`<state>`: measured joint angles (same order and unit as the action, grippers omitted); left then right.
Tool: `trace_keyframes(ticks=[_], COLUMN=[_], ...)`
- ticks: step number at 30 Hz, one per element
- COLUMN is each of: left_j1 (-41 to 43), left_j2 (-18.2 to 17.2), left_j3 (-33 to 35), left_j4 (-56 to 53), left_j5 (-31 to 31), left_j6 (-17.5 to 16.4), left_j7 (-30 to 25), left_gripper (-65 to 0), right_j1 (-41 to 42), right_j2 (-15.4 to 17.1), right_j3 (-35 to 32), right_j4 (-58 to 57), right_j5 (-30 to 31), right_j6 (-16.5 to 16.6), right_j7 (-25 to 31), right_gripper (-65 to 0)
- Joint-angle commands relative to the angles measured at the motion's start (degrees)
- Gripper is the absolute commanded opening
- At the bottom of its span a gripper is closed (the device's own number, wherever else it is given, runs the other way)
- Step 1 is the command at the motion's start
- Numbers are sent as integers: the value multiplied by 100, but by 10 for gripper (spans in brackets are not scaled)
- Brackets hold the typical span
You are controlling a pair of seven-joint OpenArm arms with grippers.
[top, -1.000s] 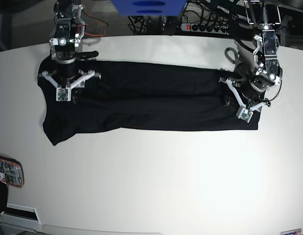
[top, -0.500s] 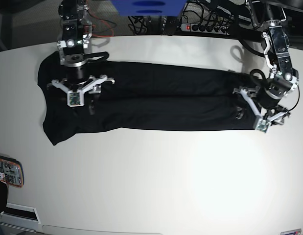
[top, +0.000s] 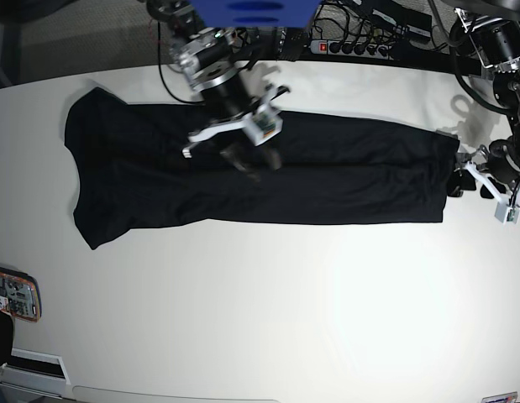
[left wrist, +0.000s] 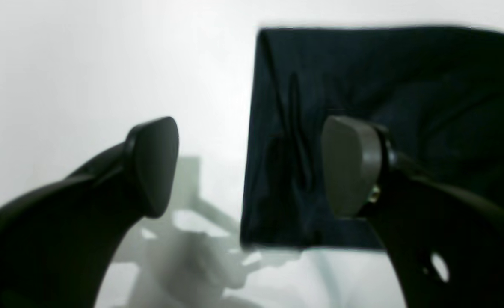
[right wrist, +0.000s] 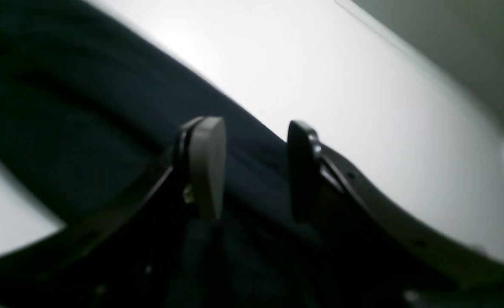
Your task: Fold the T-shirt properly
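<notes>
The black T-shirt (top: 159,180) lies flat as a long band across the white table (top: 268,311). My right gripper (top: 258,159) hovers over the band's upper middle. In the right wrist view, the right gripper (right wrist: 256,169) has its fingers apart with dark cloth (right wrist: 63,128) below them and nothing clearly held. My left gripper (top: 461,178) sits just off the shirt's right end. In the left wrist view, the left gripper (left wrist: 252,167) is wide open and empty, and the T-shirt's hem edge (left wrist: 286,141) lies beyond the gap.
A red-edged phone-like object (top: 14,294) lies at the table's near left edge. A power strip with cables (top: 360,46) and a blue object (top: 251,10) sit behind the far edge. Bare table spreads in front of the shirt.
My right arm has swung from the shirt's left end to its upper middle. My left arm has pulled off the shirt's right end onto bare table and opened wider.
</notes>
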<state>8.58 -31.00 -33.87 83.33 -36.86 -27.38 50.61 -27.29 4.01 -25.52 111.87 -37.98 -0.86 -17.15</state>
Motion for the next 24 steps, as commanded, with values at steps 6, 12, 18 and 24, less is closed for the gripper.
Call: trace_keyframes(ticks=[6, 12, 18, 24], left_j1=[-27, -1, -1, -10], left_j2=[-130, -113, 89, 265], left_j3=[-46, -20, 235, 490], left_j4=[-355, -830, -900, -918], left_j5=[-90, -54, -54, -54], left_j6=[-405, -528, -528, -528], left_j7=[-81, -406, -450, -432], left_gripper=[-151, -152, -152, -152], right_j1=[17, 43, 43, 34], right_j2=[-230, -221, -221, -221], right_j3=[-802, -908, -908, -908], right_j4=[105, 105, 105, 105], right_j5=[-550, -558, -558, -558], right_j6=[-736, -788, -788, -797], right_j7=[-215, -347, -347, -347], right_gripper=[-420, -420, -420, -420])
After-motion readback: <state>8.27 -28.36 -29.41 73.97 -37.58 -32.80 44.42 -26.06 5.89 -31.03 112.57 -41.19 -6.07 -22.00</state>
